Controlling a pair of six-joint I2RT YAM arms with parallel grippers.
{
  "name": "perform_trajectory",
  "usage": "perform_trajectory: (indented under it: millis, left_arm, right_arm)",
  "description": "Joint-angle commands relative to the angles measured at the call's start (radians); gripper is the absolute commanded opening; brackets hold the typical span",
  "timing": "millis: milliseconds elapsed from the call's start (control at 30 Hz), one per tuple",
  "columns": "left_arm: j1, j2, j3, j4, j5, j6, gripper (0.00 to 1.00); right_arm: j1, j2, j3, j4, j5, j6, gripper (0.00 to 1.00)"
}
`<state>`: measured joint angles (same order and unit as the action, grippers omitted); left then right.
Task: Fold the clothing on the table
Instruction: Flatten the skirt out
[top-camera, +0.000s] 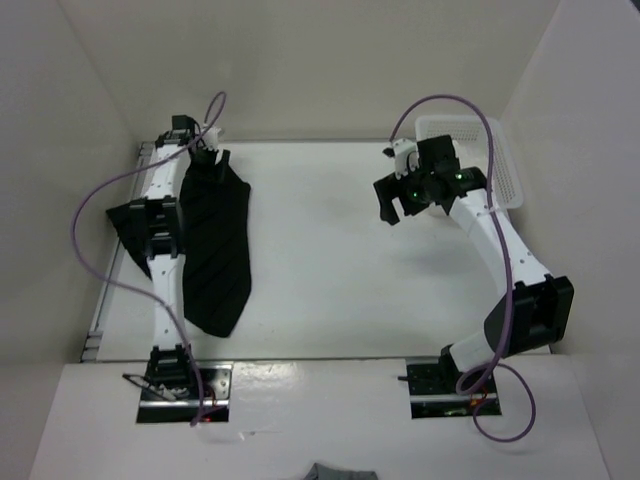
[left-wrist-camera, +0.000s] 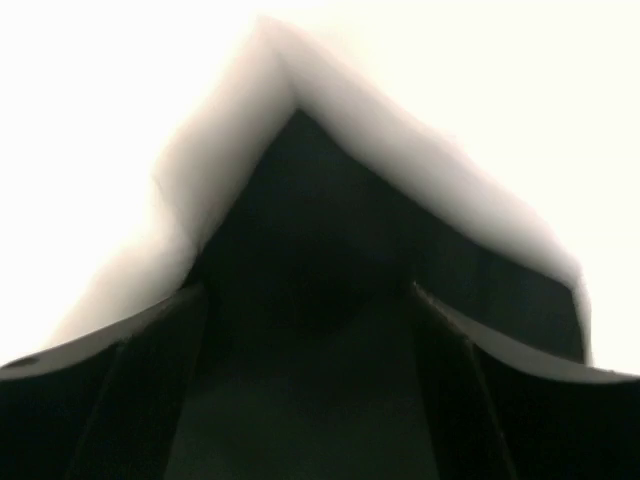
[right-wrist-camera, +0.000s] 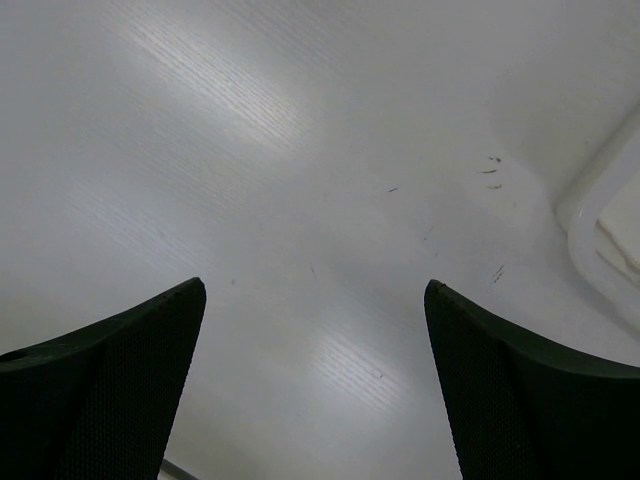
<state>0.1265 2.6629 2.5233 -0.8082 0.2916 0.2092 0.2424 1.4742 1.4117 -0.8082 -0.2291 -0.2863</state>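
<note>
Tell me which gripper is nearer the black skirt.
Left. The left gripper sits at the far end of the skirt; the right gripper hovers across the table beside the basket, well clear of it.

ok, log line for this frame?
skirt lying along table left side | left fingers open at its far end | right fingers open over table

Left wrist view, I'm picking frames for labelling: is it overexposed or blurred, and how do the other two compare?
Left wrist: background blown out to white, the black pleated fabric skirt soft-edged and featureless. Right wrist: sharp, with glare streaks on the flat white tabletop. Top external: evenly lit, pleats visible.
</note>
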Motion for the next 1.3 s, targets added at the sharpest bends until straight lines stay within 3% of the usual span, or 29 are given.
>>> perform_trajectory:
  millis: [0,67,100,167,367,900,1267]
  left_arm:
    - [0.009,0.129,0.459,-0.249,-0.073,0.033,0.86]
    - [0.009,0.127,0.476,-0.268,-0.094,0.045,0.86]
    - [0.027,0.176,0.605,-0.301,-0.079,0.045,0.86]
    - [0.036,0.147,0.542,-0.272,-0.078,0.035,0.86]
    - [0.108,0.155,0.615,-0.305,-0.085,0.013,0.85]
    - [0.05,0.25,0.615,-0.489,-0.206,0.133,0.8]
    - [0.07,0.241,0.615,-0.419,-0.241,0.114,0.8]
  right_arm:
    - [0.008,-0.052,-0.016,0.018,-0.027,-0.02,0.94]
    - [0.008,-0.063,-0.016,0.018,-0.036,-0.02,0.94]
    - [0.008,-0.063,-0.026,0.027,-0.036,-0.02,0.94]
    - [0.008,-0.072,-0.026,0.027,-0.036,-0.02,0.94]
    - [0.008,-0.072,-0.026,0.027,-0.046,-0.03,0.94]
    - [0.008,-0.081,-0.026,0.037,-0.065,-0.011,0.95]
    - [0.008,-0.109,-0.046,0.046,-0.075,-0.011,0.95]
